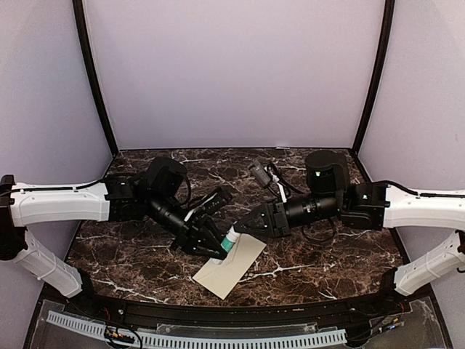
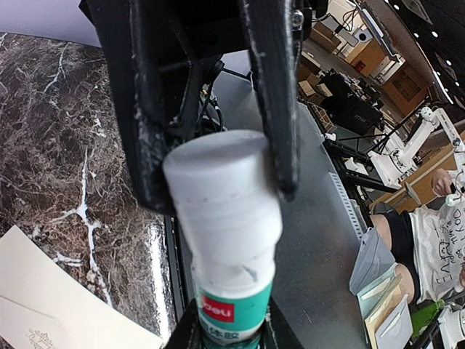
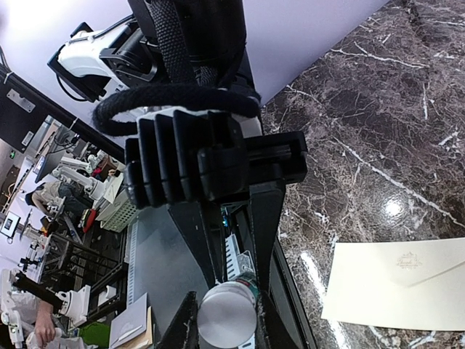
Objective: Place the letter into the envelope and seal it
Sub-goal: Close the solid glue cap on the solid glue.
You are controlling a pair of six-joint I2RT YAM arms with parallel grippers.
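Lighting evenly, brightly from above; glaring off marble tabletop (image 3: 393,209) (small hotspots); blurring glue stick (image 2: 225,218) up close; bending at wrist-view edges.

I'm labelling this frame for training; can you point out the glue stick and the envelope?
glue stick (image 2: 224,207): left wrist view, on its white cap.
envelope (image 1: 232,267): top external view, on the middle of its cream face.

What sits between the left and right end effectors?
A glue stick bridges them: white cap in the right end effector, green body in the left end effector. Clearest in the left wrist view.
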